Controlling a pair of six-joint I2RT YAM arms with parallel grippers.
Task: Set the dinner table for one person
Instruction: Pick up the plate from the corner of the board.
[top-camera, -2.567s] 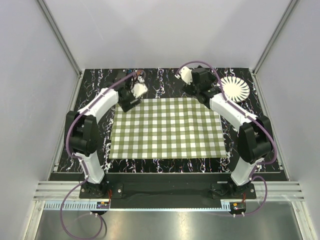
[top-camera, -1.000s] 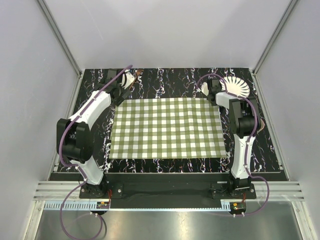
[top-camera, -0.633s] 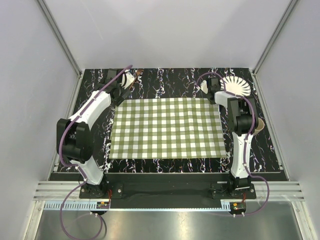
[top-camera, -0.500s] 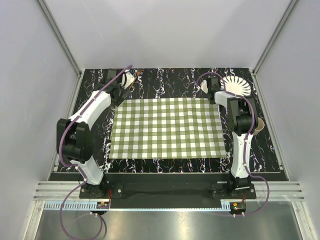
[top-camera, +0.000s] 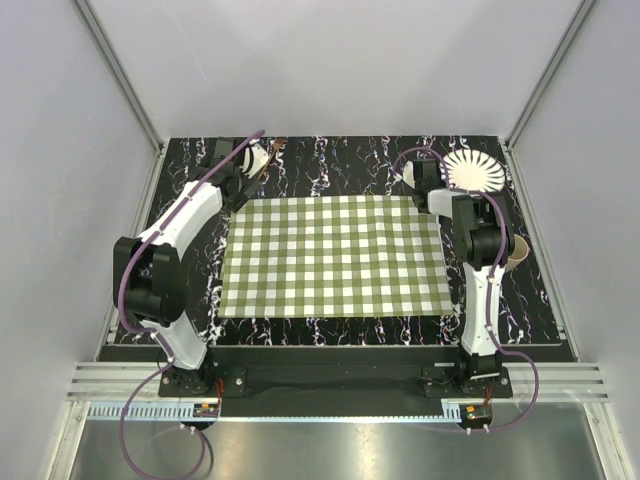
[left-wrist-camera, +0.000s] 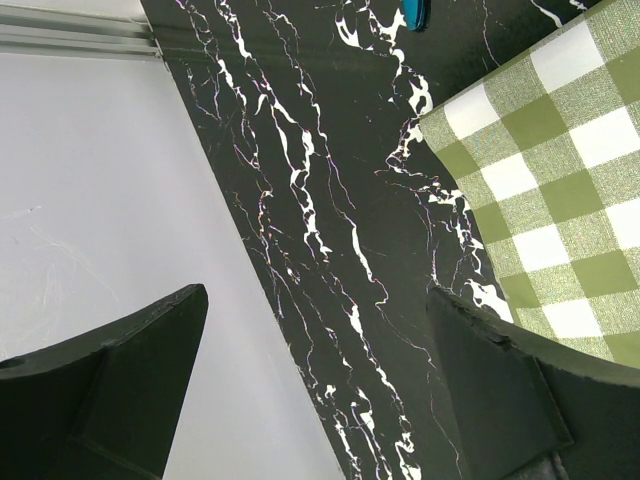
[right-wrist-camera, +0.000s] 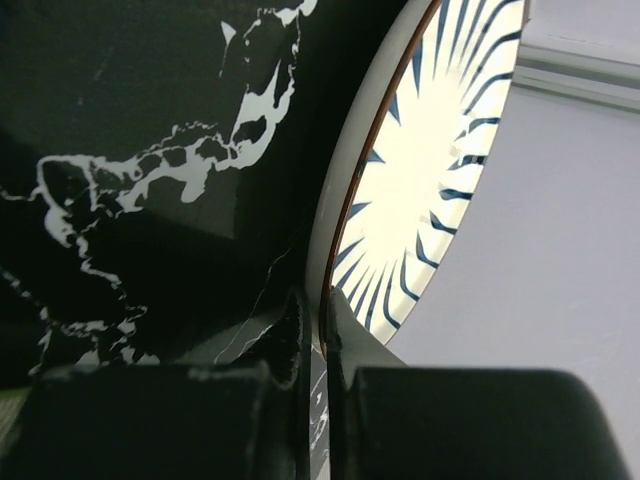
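The dinner table (top-camera: 330, 160) is black with white marble veins, and a green-and-white checked cloth (top-camera: 335, 255) lies flat on its middle. A white plate with dark radiating stripes (top-camera: 472, 172) sits at the back right corner. My right gripper (top-camera: 437, 176) is at its left rim. In the right wrist view the gripper (right-wrist-camera: 322, 312) is shut on the plate (right-wrist-camera: 430, 170), one finger above the rim and one below. My left gripper (top-camera: 250, 165) hovers at the back left corner, open, with only bare table (left-wrist-camera: 330, 200) between its fingers (left-wrist-camera: 110, 385).
A tan cup-like object (top-camera: 518, 254) stands right of the right arm. Small brownish items (top-camera: 276, 148) lie at the back edge by the left gripper, and a blue object (left-wrist-camera: 415, 12) shows there. Grey walls enclose the table on three sides. The cloth's corner (left-wrist-camera: 530, 170) lies right of the left fingers.
My right jaws have closed on the plate's rim, and the plate has shifted slightly. Earlier both grippers left the cloth's back edge for the back corners. The left arm has stayed still since.
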